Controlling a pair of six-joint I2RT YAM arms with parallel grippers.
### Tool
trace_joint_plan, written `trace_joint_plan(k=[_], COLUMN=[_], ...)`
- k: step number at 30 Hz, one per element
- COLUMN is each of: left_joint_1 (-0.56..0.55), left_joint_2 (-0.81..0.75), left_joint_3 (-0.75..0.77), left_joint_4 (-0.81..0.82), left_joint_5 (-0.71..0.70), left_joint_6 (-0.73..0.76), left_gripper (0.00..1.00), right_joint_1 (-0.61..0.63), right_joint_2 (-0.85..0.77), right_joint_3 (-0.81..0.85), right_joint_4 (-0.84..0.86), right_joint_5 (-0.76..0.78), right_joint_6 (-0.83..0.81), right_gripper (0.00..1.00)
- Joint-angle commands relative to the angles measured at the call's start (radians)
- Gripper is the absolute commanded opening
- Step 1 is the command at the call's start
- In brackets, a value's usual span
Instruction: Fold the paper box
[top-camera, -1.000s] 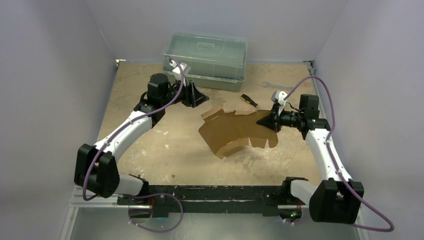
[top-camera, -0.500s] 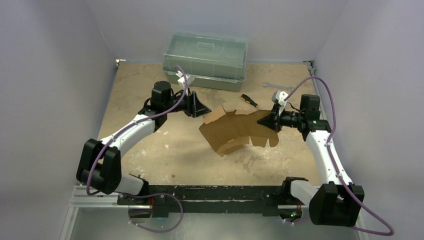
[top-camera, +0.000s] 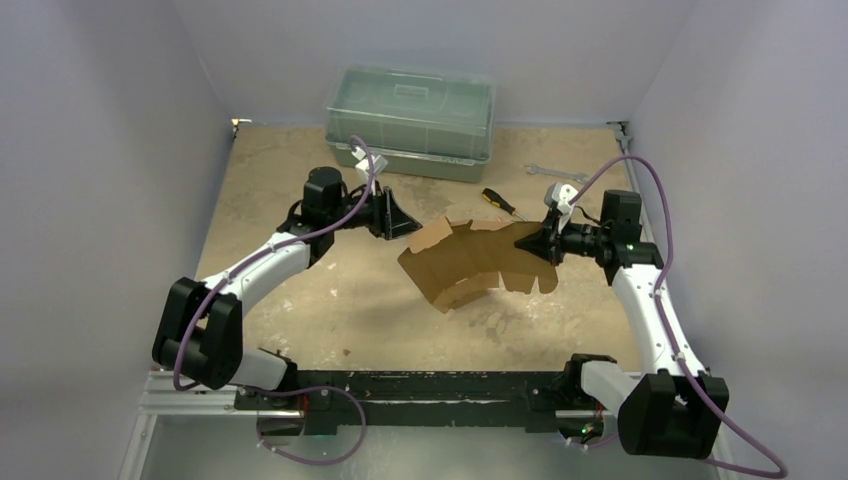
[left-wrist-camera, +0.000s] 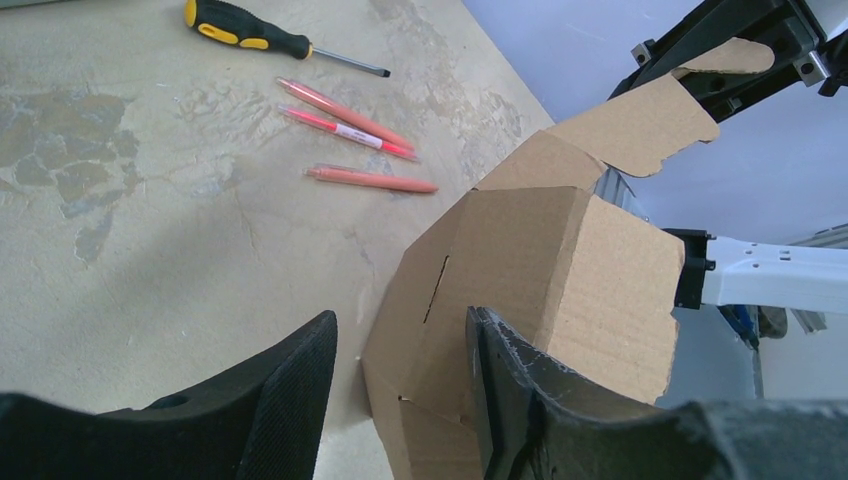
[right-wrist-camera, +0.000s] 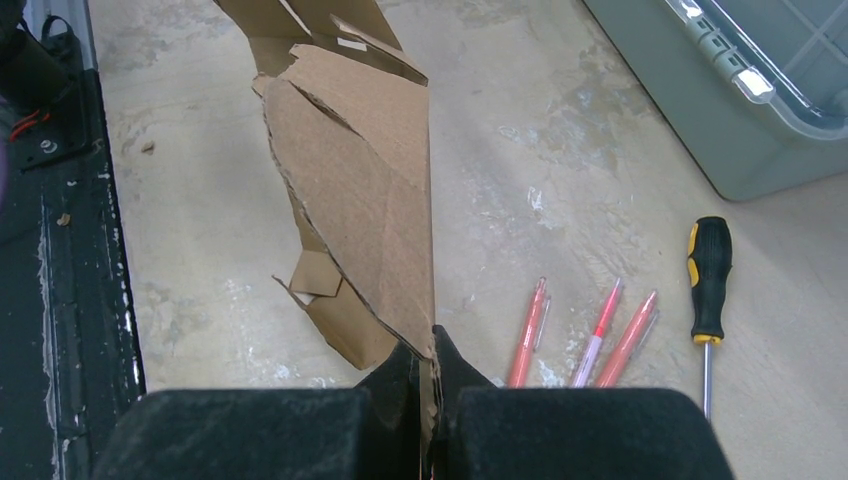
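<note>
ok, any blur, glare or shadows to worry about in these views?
Top external: soft even light, faint shadow under the paper box. Left wrist: left claw dark, box sharp. Right wrist: bright highlight on the plastic bin lid, right claw dark.

The paper box (top-camera: 470, 265), a plain brown cardboard cut-out, is standing up on edge, curving into a partial arc along its creases, scalloped flaps sticking out, its right end being pinched by the right gripper (top-camera: 522, 241).

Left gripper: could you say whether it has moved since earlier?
Yes, the left gripper moved away from the plastic bin toward the paper box.
</note>
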Motion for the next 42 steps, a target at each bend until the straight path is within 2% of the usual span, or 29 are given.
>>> trace_joint_plan(k=[1,7,11,18,21,24,28,32,34,38,40,42], left_joint_1=[-0.004,-0.007,-0.004,0.005,0.005,0.005,0.005,0.005,0.005,0.005,0.003,-0.018], left_joint_2=[-0.027,-0.051,-0.131,-0.290,-0.377,-0.491,-0.628,-0.761,-0.790,-0.719,-0.635,-0.563], left_joint_3=[0.010,0.003,-0.030,-0.144,-0.230,-0.332,-0.428,-0.526,-0.605,-0.836,-0.868,-0.850], left_joint_4=[0.025,0.011,-0.039,-0.096,-0.114,-0.109,-0.150,-0.159,-0.072,0.383,0.549,0.604], left_joint_5=[0.029,0.008,-0.114,-0.330,-0.461,-0.534,-0.587,-0.597,-0.564,-0.474,-0.456,-0.441], left_joint_6=[0.008,0.015,0.030,-0.030,-0.108,-0.172,-0.238,-0.294,-0.349,-0.530,-0.574,-0.563], left_gripper=[0.50,0.51,0.51,0.54,0.57,0.59,0.59,0.65,0.68,0.68,0.68,0.68], right_joint_1=[-0.005,-0.003,0.017,0.210,0.288,0.390,0.454,0.456,0.456,0.456,0.456,0.456], right_joint_2=[-0.015,-0.003,0.020,0.113,0.176,0.246,0.302,0.325,0.327,0.328,0.322,0.318], right_joint_3=[0.003,0.026,0.105,0.341,0.470,0.581,0.648,0.648,0.641,0.629,0.619,0.601], right_joint_4=[0.019,0.011,-0.045,-0.252,-0.357,-0.447,-0.456,-0.432,-0.425,-0.420,-0.411,-0.395], right_joint_5=[-0.023,0.002,0.084,0.361,0.446,0.561,0.669,0.677,0.638,0.606,0.602,0.600], right_joint_6=[-0.009,0.009,0.002,-0.082,-0.086,-0.087,-0.045,-0.009,0.001,0.013,0.021,0.035], right_gripper=[0.00,0.00,0.00,0.00,0.00,0.00,0.00,0.00,0.00,0.00,0.00,0.00])
